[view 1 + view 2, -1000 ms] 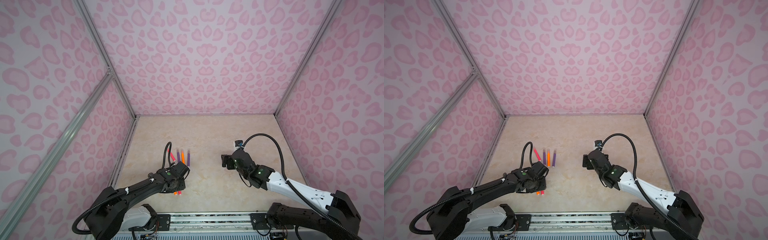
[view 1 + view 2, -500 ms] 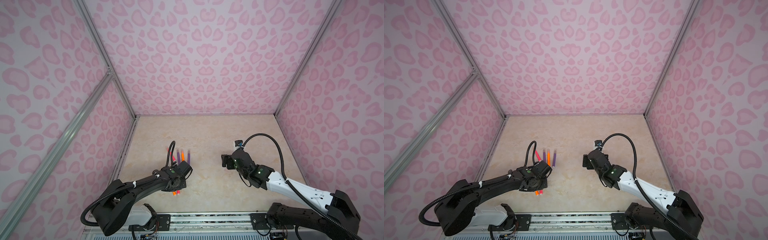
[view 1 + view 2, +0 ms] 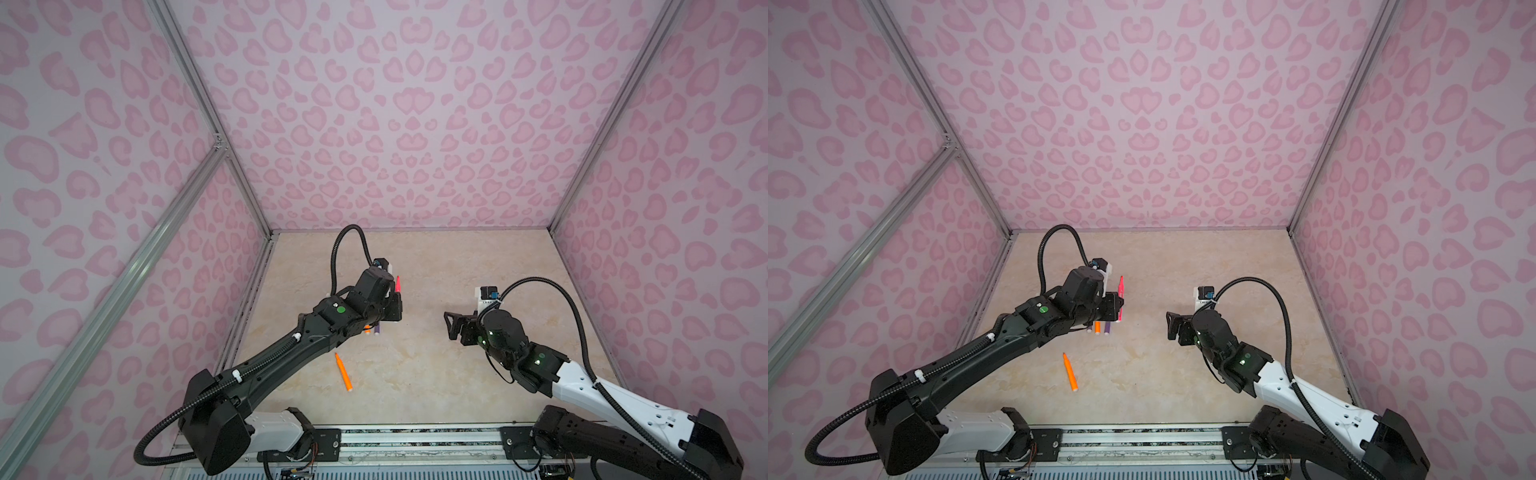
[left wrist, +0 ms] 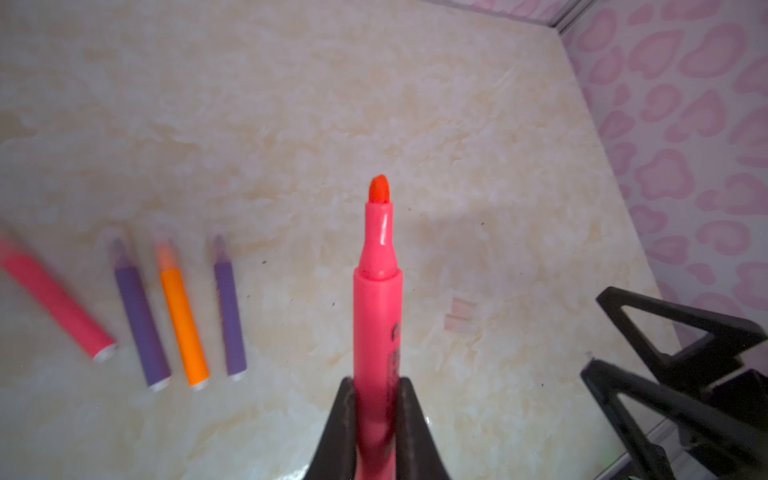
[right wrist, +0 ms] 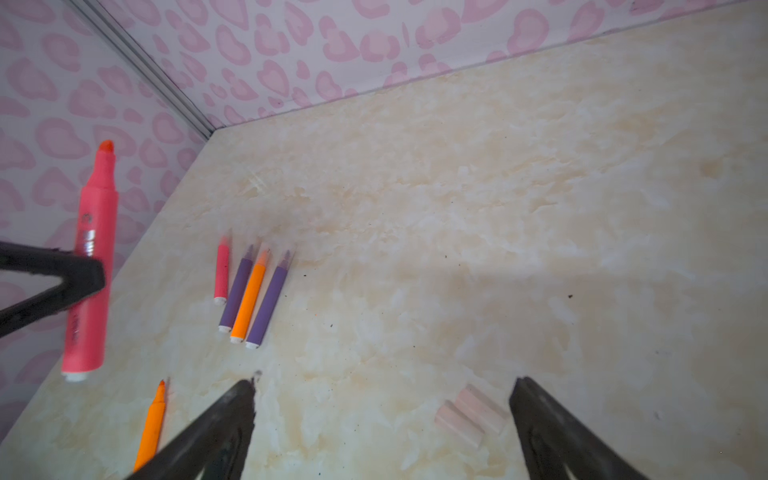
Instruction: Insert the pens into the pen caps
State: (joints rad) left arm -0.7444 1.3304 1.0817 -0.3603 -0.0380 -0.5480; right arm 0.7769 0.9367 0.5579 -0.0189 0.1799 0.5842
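The pink pen [image 4: 377, 316] is clamped by its barrel in the left claw [image 4: 376, 384] and held above the counter [image 3: 436, 266], tip upward. The right claw [image 5: 384, 381] is spread wide, with nothing in it. Two clear pen caps [image 5: 469, 415] are seen side by side on the counter near its fingers. Four pens [image 5: 249, 291] are laid in a row, and one orange pen [image 3: 343, 372] lies apart.

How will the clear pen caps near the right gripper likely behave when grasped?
The pen caps are short smooth tubes lying flat, so probably light and apt to roll. They lie bunched, so gripping one may nudge its neighbour.
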